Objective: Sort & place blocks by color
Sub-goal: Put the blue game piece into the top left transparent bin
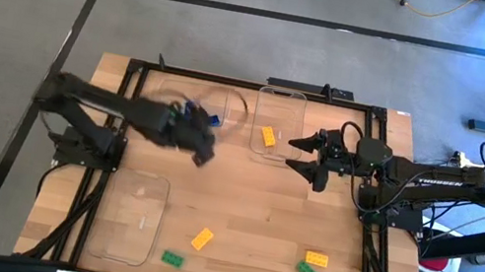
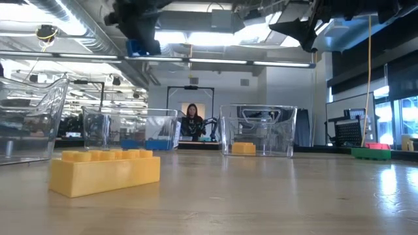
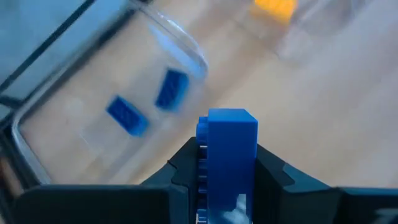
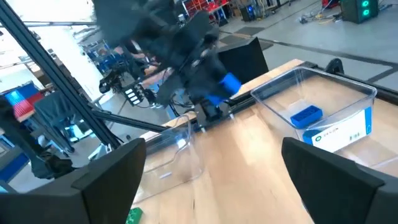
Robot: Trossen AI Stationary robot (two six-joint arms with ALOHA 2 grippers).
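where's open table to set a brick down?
Bare wood mid-table, between the yellow-brick tray and the loose yellow brick. Crowded: the front edge, with bricks and the empty tray; the left pincer over the back-left tray.

The table (image 1: 250,207) is pale wood with visible plank seams and grain, finished smooth with a soft sheen that catches light in the low view. A matt black metal frame (image 1: 232,81) edges it. The trays (image 2: 258,130) are clear, glossy plastic, thin-walled and reflective; one (image 4: 323,109) carries a white paper label. The blocks look like moulded plastic with studded tops: the yellow one (image 2: 104,171) shows a smooth, slightly satin face, the blue one (image 3: 229,158) between the left fingers (image 3: 186,163) a brighter gloss. Both pairs of fingers, including the right ones (image 4: 339,174), are dark, matt, hard-looking plastic. The floor (image 1: 25,8) is grey and dull.
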